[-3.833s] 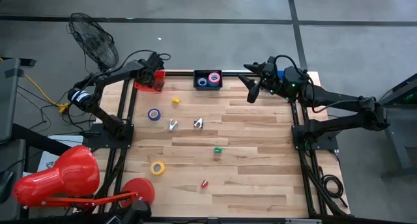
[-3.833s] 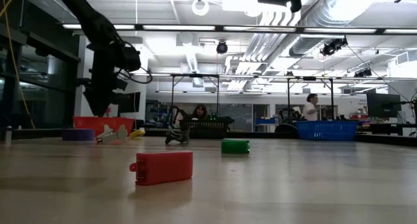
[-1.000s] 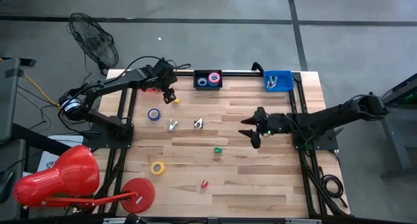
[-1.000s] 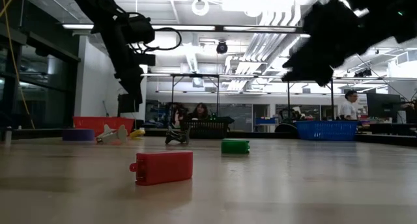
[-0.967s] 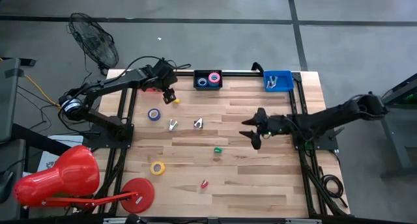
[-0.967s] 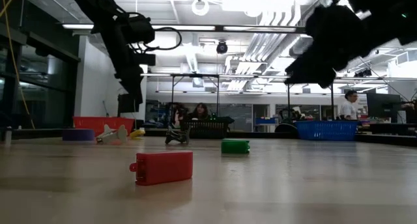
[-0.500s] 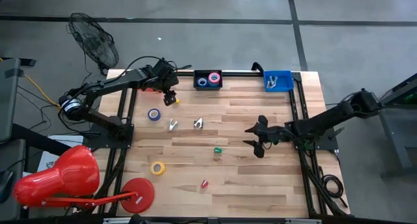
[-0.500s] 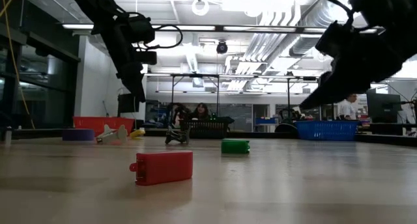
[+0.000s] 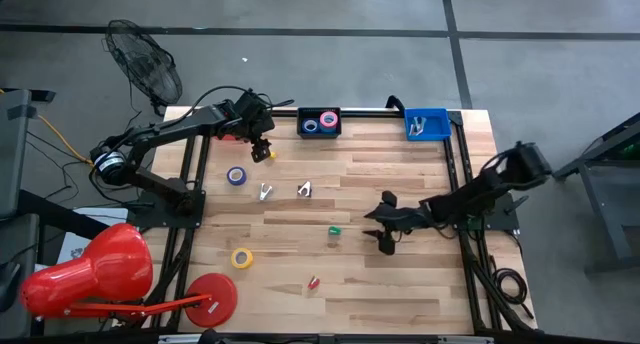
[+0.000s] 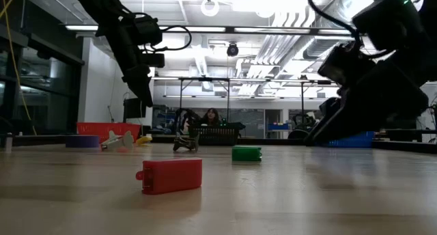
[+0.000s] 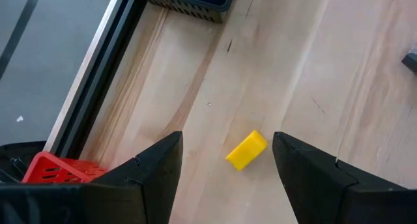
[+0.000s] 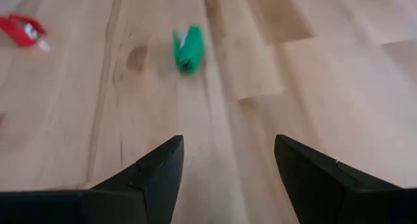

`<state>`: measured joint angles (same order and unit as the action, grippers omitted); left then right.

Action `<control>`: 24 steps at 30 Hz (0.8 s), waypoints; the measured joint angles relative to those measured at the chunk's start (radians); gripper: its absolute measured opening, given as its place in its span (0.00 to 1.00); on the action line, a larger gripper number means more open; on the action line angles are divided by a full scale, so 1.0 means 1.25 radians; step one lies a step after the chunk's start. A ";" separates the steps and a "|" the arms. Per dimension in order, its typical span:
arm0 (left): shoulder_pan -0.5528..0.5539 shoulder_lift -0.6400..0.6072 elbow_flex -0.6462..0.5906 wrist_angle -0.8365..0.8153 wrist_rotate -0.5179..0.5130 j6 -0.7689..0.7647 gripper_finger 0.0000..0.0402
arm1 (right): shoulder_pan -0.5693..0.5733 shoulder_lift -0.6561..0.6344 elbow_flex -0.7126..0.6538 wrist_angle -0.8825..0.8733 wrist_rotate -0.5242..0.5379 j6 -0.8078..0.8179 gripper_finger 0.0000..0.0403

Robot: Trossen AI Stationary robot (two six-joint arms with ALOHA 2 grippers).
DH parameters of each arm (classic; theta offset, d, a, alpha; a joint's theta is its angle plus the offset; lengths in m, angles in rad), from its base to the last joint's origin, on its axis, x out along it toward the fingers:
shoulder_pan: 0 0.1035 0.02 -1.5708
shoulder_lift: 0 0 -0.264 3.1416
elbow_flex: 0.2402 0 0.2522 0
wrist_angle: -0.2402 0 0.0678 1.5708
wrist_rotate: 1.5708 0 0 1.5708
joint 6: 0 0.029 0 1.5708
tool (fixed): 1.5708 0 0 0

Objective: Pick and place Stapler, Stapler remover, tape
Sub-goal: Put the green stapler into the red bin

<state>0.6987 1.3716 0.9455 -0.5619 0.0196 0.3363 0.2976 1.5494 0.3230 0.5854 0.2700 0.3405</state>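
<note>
The left gripper (image 9: 262,150) hovered near the table's far left corner with its fingers (image 11: 153,178) spread apart and nothing between them; the small yellow stapler (image 11: 246,150) lay on the wood just ahead of it, in line with the gap between the fingers and apart from both. The red bin (image 9: 231,129) sat close behind this claw at the table edge, and the black bin (image 9: 320,123) holding pink and blue tape rolls (image 9: 328,118) stood a little to its right along the far edge. A loose blue tape roll (image 9: 236,176) lay on the near side of the claw, with two metal staple removers (image 9: 265,192) beyond that. The right gripper (image 9: 381,229) hung low over the middle of the table, its fingers (image 12: 146,178) likewise parted and empty. The green stapler (image 12: 188,48) lay ahead of it, well clear of the fingertips, and the red stapler (image 12: 23,27) lay farther off to one side. The yellow tape roll (image 9: 241,256) rested well away towards the left front, and the blue bin (image 9: 426,124) stood far behind the right claw at the far right corner.
</note>
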 joint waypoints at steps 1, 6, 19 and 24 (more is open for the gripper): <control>0.000 0.000 0.000 0.001 0.000 0.000 0.58 | 0.003 0.022 0.010 0.002 -0.006 -0.002 0.58; 0.000 0.000 0.000 0.002 0.000 0.000 0.58 | 0.017 0.128 0.065 0.016 0.009 -0.007 0.58; 0.000 0.000 0.000 0.006 0.000 0.000 0.58 | 0.017 0.277 0.147 0.095 0.049 -0.035 0.58; 0.000 0.000 0.000 0.011 0.000 0.000 0.58 | 0.013 0.287 0.163 0.100 0.042 -0.064 0.58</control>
<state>0.6987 1.3720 0.9455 -0.5484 0.0196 0.3363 0.3135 1.9087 0.5266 0.7104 0.3229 0.2609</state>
